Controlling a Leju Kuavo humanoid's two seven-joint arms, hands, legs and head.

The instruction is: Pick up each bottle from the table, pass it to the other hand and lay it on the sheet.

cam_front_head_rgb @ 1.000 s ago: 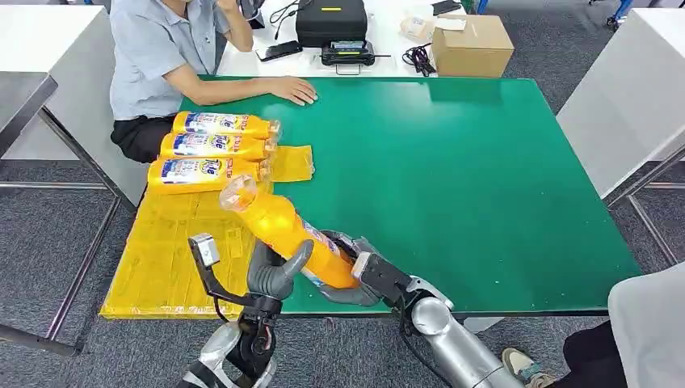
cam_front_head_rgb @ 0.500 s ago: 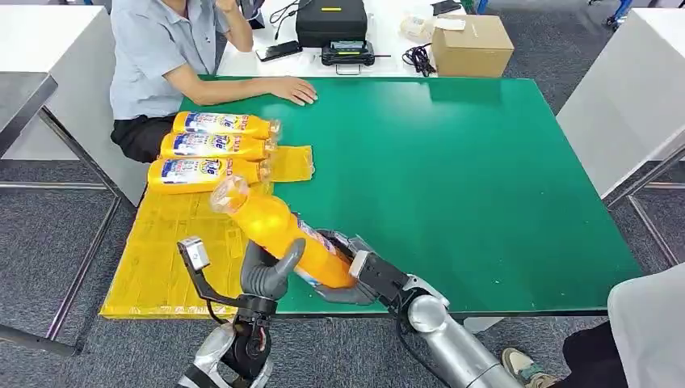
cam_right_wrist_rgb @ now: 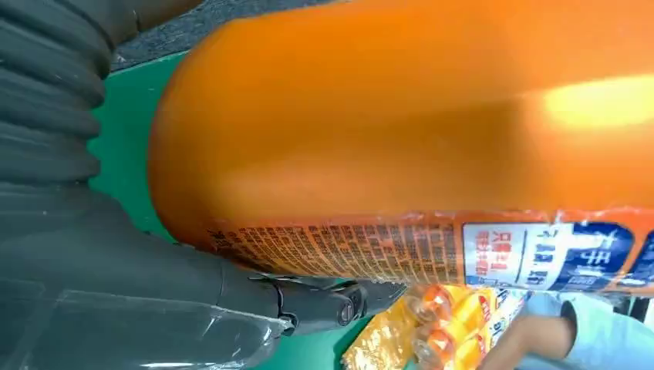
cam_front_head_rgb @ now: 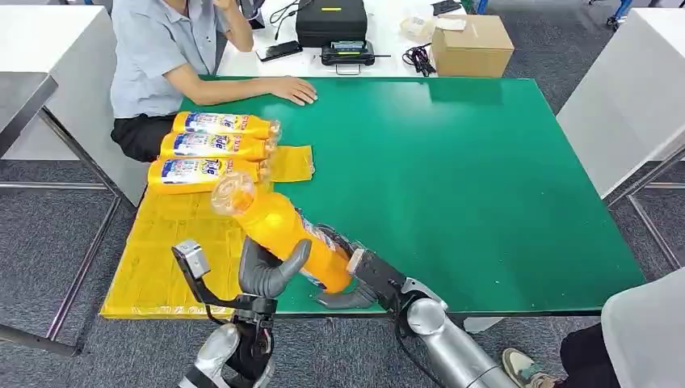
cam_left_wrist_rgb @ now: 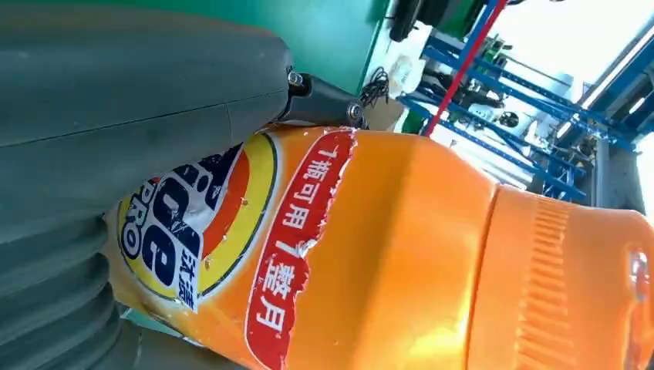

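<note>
Nearest, both robot hands meet at one orange bottle [cam_front_head_rgb: 283, 230] held aloft over the near edge of the green table [cam_front_head_rgb: 485, 186]; the right robot hand [cam_front_head_rgb: 355, 279] is open at its base, the left robot hand [cam_front_head_rgb: 266, 273] wraps its middle; the cap tilts toward the yellow sheet [cam_front_head_rgb: 161, 259]; beyond the bottle three laid bottles [cam_front_head_rgb: 214, 148] lie side by side on the sheet; the handover likely goes best if the left grip is firm before the right draws away.

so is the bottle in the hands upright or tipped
Tipped: the bottle slants, cap end toward the yellow sheet, base at the right hand, left hand around its middle.
</note>
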